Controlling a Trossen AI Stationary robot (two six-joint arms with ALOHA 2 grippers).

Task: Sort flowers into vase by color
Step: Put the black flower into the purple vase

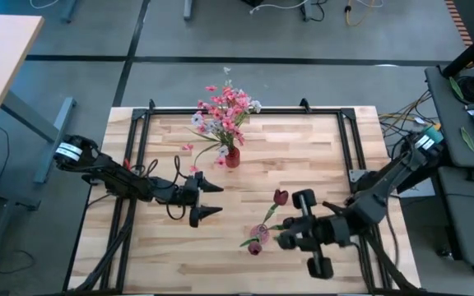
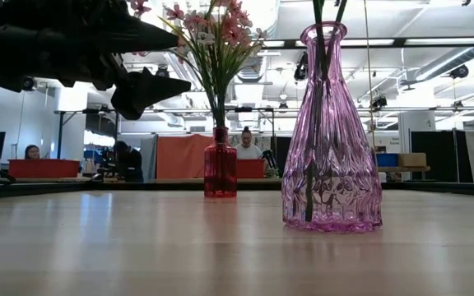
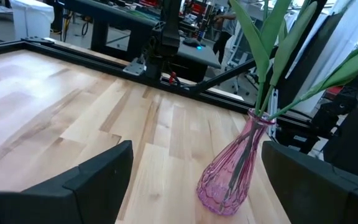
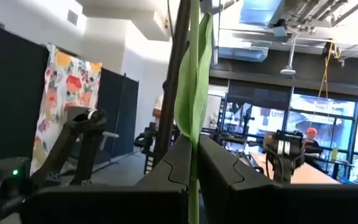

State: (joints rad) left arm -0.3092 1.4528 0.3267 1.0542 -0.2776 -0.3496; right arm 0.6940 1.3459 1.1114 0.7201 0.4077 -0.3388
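A pink glass vase point(image 1: 259, 235) point(image 2: 332, 131) point(image 3: 229, 177) stands near the table's near edge and holds green stems with dark red buds point(image 1: 281, 196). A red vase point(image 1: 232, 156) point(image 2: 220, 168) farther back holds pink and white blossoms point(image 1: 227, 108). My right gripper point(image 1: 280, 236) point(image 4: 193, 163) is beside the pink vase on its right, shut on a green stem. My left gripper point(image 1: 212, 200) point(image 3: 196, 148) hovers open to the left of the pink vase, pointing at it and touching nothing. My right gripper pinches a green flower stem with its leaf point(image 4: 194, 118) between its two fingers point(image 4: 166, 165). It comes level from the table's right side, and the stem stands upright across the fingers. Where the stem's lower end sits is hidden in the wrist view.
A few pink blossoms hang over the wood left of the red vase. A black frame rail point(image 1: 245, 109) runs along the table's far edge and sides. Bare wood point(image 1: 171, 255) lies near the near-left corner. People sit in the room beyond the table.
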